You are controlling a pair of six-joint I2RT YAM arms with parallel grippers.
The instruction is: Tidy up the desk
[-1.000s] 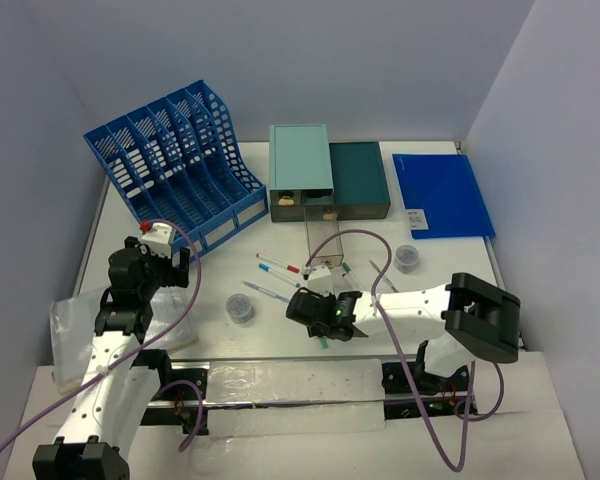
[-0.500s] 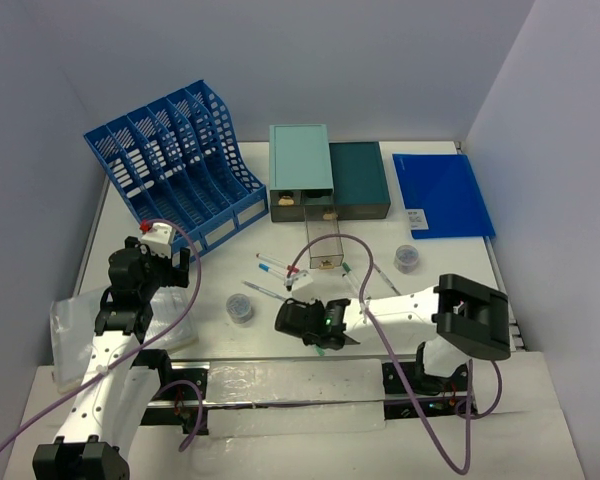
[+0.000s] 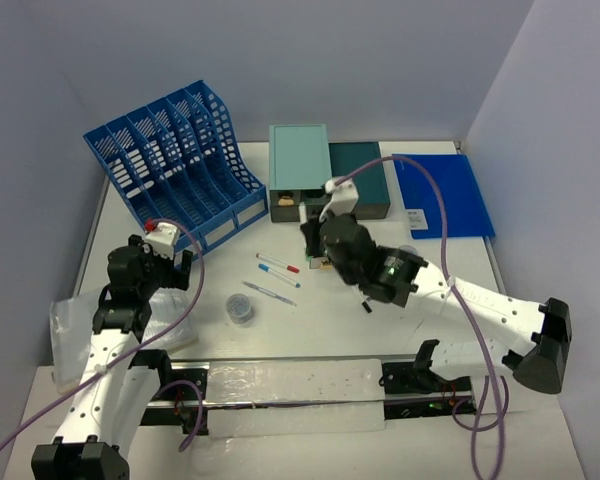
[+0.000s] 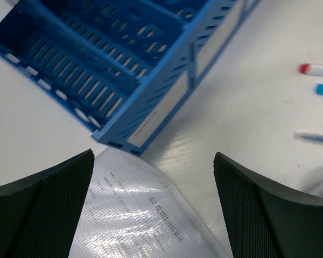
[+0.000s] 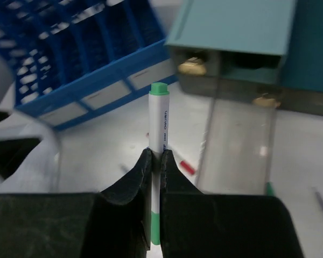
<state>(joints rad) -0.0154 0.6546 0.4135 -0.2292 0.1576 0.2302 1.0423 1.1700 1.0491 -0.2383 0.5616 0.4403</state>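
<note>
The desk [image 3: 330, 320] is the wide white tabletop. My right gripper [image 5: 156, 155] is shut on a white pen with green ends [image 5: 159, 118], held upright and clear of the desk. In the top view that gripper [image 3: 315, 238] hangs over the clear pulled-out drawer [image 5: 237, 145], in front of the teal drawer boxes [image 3: 300, 170]. My left gripper [image 4: 153, 215] is open and holds nothing. It hovers over a clear plastic document sleeve [image 4: 134, 209] by the corner of the blue file rack [image 4: 124, 59].
Three pens [image 3: 278, 266] and a small round container [image 3: 240, 308] lie mid-desk. A blue folder [image 3: 442, 195] lies at the back right, beside a darker teal box [image 3: 360, 180]. The file rack [image 3: 170, 170] fills the back left; the sleeve [image 3: 70, 330] overhangs the left front.
My right gripper shut on the green-ended pen low at the desk's front, then lifted it and swung back toward the drawers. The left arm has stayed put.
</note>
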